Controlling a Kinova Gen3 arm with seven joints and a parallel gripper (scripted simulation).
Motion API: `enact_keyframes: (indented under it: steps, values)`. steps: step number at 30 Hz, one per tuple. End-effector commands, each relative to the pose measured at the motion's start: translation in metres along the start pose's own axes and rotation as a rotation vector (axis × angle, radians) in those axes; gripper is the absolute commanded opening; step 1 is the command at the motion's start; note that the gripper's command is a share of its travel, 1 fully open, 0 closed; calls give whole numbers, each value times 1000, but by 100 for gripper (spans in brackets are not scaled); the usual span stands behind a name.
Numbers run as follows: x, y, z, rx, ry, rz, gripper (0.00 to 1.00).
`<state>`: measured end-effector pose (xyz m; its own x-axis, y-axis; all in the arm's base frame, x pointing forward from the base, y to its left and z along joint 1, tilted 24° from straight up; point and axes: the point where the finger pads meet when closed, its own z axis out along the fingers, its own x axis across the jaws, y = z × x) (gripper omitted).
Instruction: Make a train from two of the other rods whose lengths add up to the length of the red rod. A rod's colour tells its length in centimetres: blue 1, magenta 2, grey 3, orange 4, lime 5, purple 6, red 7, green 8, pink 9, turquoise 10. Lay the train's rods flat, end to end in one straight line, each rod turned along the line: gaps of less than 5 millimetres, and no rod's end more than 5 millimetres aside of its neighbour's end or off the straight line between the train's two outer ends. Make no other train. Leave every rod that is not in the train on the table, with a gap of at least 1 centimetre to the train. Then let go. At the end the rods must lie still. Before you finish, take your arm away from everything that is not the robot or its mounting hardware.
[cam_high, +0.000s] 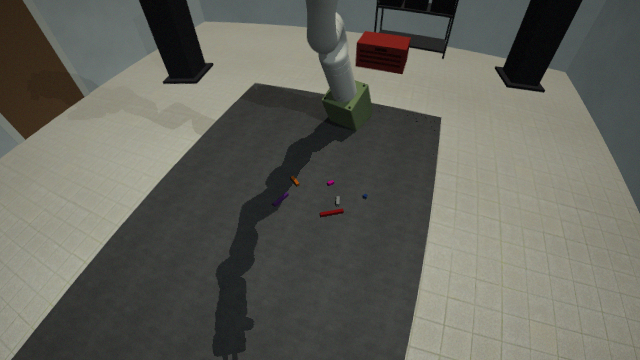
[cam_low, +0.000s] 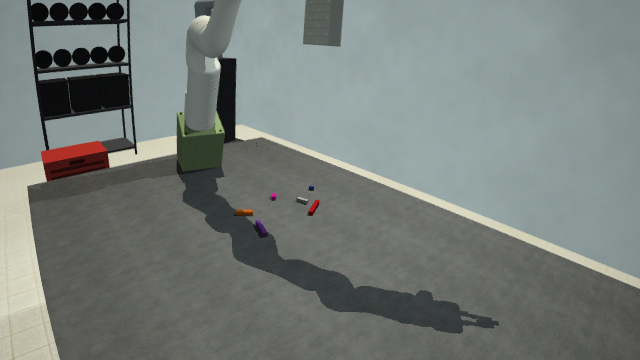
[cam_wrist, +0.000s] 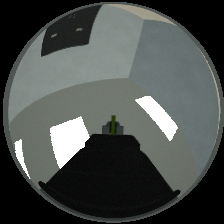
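The white seven-joint arm (cam_high: 336, 60) rises from its green block pedestal (cam_high: 361, 116) at the far edge of the dark grey table mat (cam_high: 150, 280) and leaves both room views at the top, so the gripper appears only in the wrist view. There the black two-finger gripper (cam_wrist: 113, 127) is clamped on a slim lime-green rod (cam_wrist: 113, 122), whose tip sticks up between the small grey fingertips; behind it are pale walls, bright patches and a dark panel. Six rods lie flat on the mat, grouped a little toward the pedestal side of its middle, all apart from one another. The long red rod (cam_high: 331, 212) lies nearest the near edge of the group, with the short grey rod (cam_high: 338, 200) just beside it on the pedestal side, not touching. The tiny blue rod (cam_high: 365, 196) lies toward the right edge, the small magenta rod (cam_high: 330, 182) nearer the pedestal. Toward the left edge, in the arm's shadow, the orange rod (cam_high: 295, 180) and the purple rod (cam_high: 280, 199) lie near each other at different angles.
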<state>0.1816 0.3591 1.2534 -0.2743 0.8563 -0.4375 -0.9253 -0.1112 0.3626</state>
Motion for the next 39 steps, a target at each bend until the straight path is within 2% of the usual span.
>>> enact_keyframes:
  steps: [1,9,11,12,17,26,28,29,33,39]
  values:
    - [-23,35,-6,-54,-32,2,24]
    - [-92,108,-30,-169,-143,-54,24]
    - [-92,108,-30,-169,-143,-54,24]
    - [-115,128,-40,-201,-182,-70,24]
    - [-157,159,-60,-251,-255,-97,24]
    - [-238,205,-107,-322,-403,-140,24]
    - [-238,205,-107,-322,-403,-140,24]
    - [-260,215,-122,-336,-446,-150,24]
    - [-297,227,-148,-355,-517,-166,24]
    - [-359,240,-195,-372,-642,-189,24]
